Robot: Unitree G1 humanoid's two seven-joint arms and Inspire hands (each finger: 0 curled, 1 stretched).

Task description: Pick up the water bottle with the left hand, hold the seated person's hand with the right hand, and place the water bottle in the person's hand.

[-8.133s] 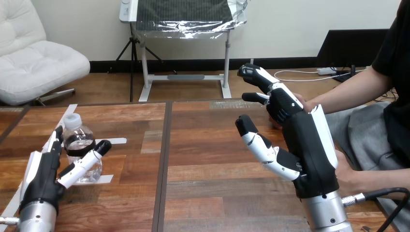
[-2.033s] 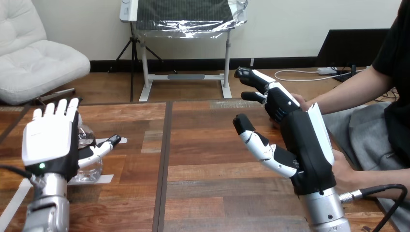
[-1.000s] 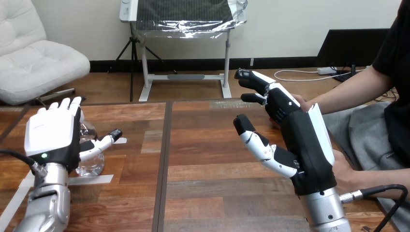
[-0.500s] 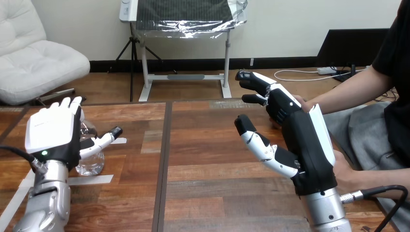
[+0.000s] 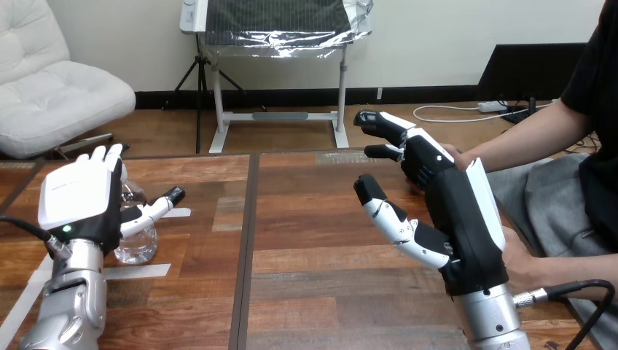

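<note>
The clear water bottle [image 5: 138, 245] stands on the table at the left, its top hidden behind my left hand [image 5: 76, 200]. That hand is level, pointing forward, with its white back toward me, fingers straight, thumb [image 5: 157, 211] stretched out in front of the bottle. My right hand [image 5: 455, 211] is raised at the right, fingers reaching forward, thumb spread wide to the left. The person's hand [image 5: 453, 154] peeks out just behind those fingers; I cannot tell if they touch. Another hand of the person [image 5: 520, 263] rests beside my right forearm.
Strips of white tape [image 5: 142, 270] lie on the wooden table [image 5: 306, 255] around the bottle. A dark seam [image 5: 246, 248] runs down the table between my hands. The person's forearm [image 5: 525, 142] reaches in from the right.
Since the earliest frame my left hand has moved a little at the same height and turned its back to me. Over the last second it barely shifted. My right hand has stayed put.
</note>
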